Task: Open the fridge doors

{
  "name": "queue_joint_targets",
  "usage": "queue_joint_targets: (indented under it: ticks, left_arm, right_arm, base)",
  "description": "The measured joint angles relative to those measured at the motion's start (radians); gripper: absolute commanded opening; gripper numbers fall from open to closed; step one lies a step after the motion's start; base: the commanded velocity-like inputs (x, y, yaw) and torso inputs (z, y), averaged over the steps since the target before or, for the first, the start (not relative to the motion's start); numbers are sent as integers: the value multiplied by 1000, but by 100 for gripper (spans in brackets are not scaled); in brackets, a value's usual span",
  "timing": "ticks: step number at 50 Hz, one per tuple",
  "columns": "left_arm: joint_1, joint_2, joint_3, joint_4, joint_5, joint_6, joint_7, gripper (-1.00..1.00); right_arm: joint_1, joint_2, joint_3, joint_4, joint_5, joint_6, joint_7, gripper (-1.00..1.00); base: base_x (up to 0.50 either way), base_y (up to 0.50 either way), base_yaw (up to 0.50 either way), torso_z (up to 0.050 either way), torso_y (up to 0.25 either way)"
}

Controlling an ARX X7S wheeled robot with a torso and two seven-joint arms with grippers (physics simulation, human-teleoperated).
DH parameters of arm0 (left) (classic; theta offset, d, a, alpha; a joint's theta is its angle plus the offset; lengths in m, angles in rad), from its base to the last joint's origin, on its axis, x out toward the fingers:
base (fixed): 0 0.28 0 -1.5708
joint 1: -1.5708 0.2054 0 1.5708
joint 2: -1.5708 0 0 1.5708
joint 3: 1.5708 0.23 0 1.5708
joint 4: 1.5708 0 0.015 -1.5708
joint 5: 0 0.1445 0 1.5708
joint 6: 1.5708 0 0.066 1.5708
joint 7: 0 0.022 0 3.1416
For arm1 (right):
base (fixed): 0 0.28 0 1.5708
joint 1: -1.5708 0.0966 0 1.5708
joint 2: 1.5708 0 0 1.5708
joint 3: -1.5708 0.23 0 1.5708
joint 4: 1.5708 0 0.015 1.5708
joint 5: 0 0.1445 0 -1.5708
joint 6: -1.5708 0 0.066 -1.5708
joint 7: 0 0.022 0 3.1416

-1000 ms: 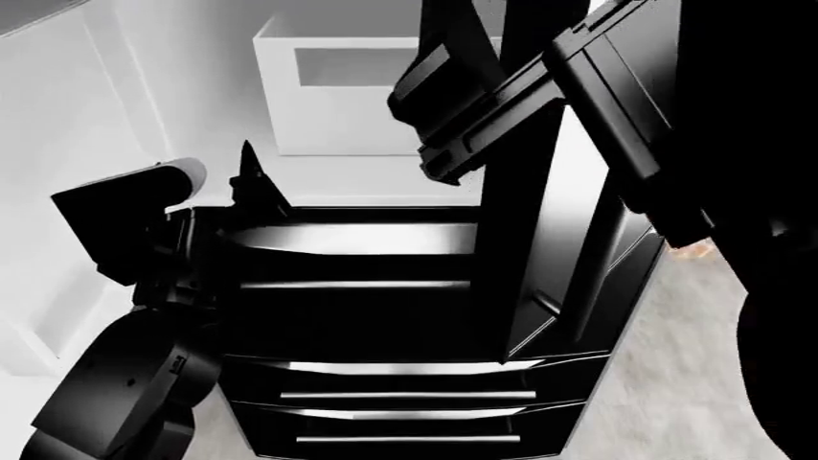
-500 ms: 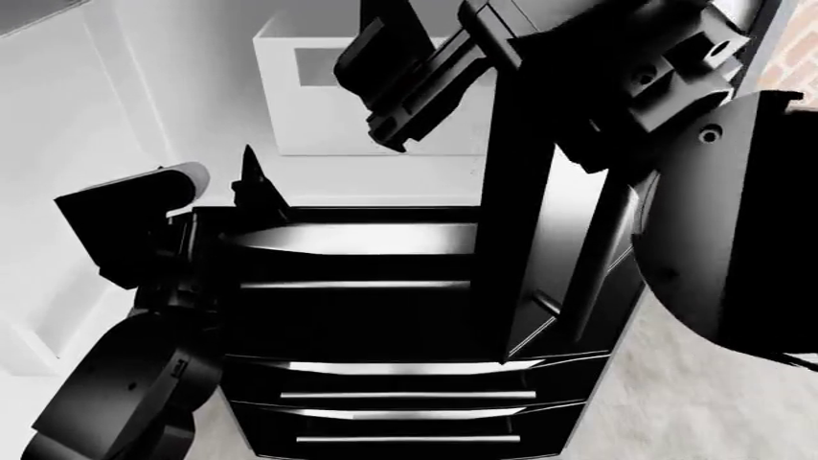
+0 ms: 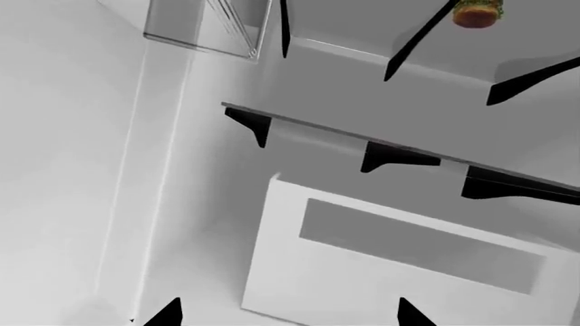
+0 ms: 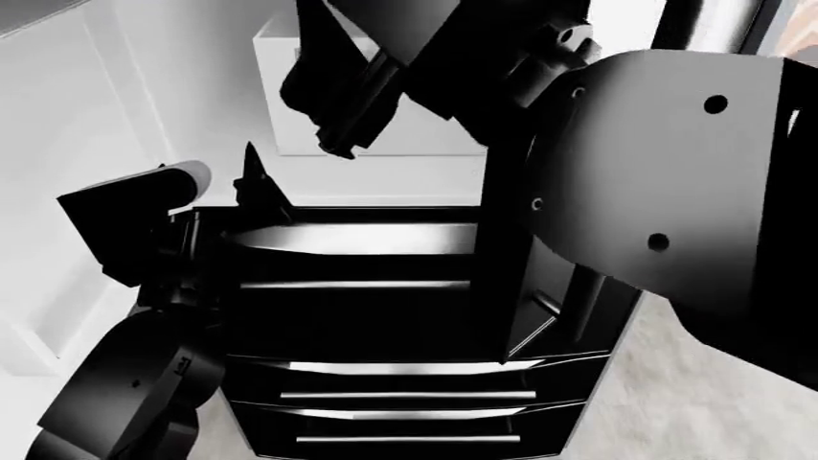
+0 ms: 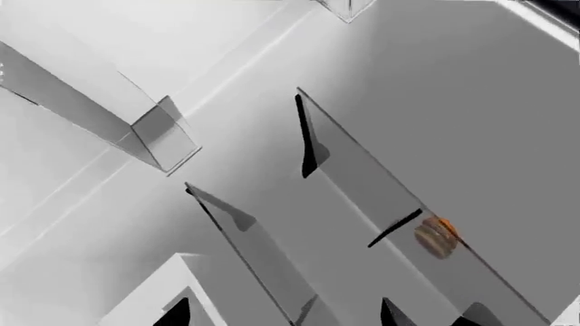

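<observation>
We see at the right of the head frame our right arm (image 4: 677, 182), a big rounded matte black shell with small screw holes, which covers much of the upper right. Under it the right fridge door (image 4: 537, 307) stands open, turned edge-on in the centre right; its face is glossy black and the edge is thin and straight. The left door we cannot tell apart from the white walls.

The fridge inside (image 3: 81, 170) is smooth white and fills the upper left. A white box-shaped drawer (image 3: 399, 265) with a grey rectangular recess sits at the back, and above it thin glass shelves (image 3: 399, 146) rest on black wedge brackets. There is free room between the shelves and the side wall.

In the lower centre are wide glossy black drawers (image 4: 409, 407) with flat horizontal silver handles.

Our left arm (image 4: 122, 383) is at the lower left, and the left gripper (image 4: 256, 177) shows pointed black fingertips, spread apart and holding nothing. The right gripper (image 4: 339, 101) is in the upper centre; it is open.

A small burger (image 5: 435, 238), round and brown-orange, lies on a glass shelf.
</observation>
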Motion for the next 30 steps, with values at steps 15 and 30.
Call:
queue_joint_targets:
  ticks: [15, 30]
  left_arm:
    - [5, -7, 2, 13, -8, -2, -5, 100]
    - [16, -17, 5, 38, -18, -11, -15, 100]
  right_arm:
    - [-49, -12, -82, 156, -97, -150, -161, 100]
    - [-93, -27, -113, 357, -146, -285, -321, 100]
  base:
    - [0, 0, 0, 0, 0]
    - [0, 0, 0, 0, 0]
